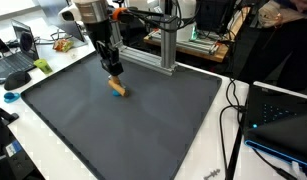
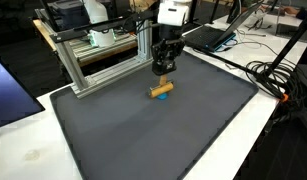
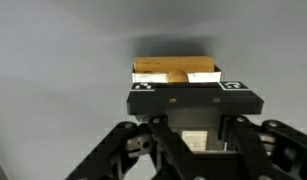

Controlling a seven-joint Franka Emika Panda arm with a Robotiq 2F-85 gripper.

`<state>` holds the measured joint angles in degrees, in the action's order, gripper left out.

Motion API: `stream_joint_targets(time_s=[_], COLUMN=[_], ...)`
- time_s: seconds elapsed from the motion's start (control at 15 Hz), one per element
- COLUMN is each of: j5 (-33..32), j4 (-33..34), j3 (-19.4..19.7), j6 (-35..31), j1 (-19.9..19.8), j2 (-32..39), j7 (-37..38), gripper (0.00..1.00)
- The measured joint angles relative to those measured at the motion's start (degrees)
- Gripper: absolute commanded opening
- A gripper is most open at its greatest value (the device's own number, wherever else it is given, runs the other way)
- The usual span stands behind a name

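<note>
One wooden roller [image 3: 173, 70] clamped between the closed fingers of the gripper [image 2: 164, 76], low over the dark mat [image 1: 143, 130]. A small blue piece [image 2: 161, 90] lies just beneath. An aluminium frame [image 2: 103, 55] stands close behind; cables [image 2: 273, 75] lie off the mat.

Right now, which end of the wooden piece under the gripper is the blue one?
Neither: the wooden piece has no blue tip; the blue is a separate piece beneath it.
</note>
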<state>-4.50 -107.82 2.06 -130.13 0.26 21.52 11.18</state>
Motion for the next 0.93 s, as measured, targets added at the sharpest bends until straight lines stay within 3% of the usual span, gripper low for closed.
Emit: stream_joint_targets(time_s=[0.93], j5=[0.0], j4=[0.0], j3=[0.0], j6=[-1.1], j1=[0.0], j2=[0.2], j7=[0.0], gripper=[0.22])
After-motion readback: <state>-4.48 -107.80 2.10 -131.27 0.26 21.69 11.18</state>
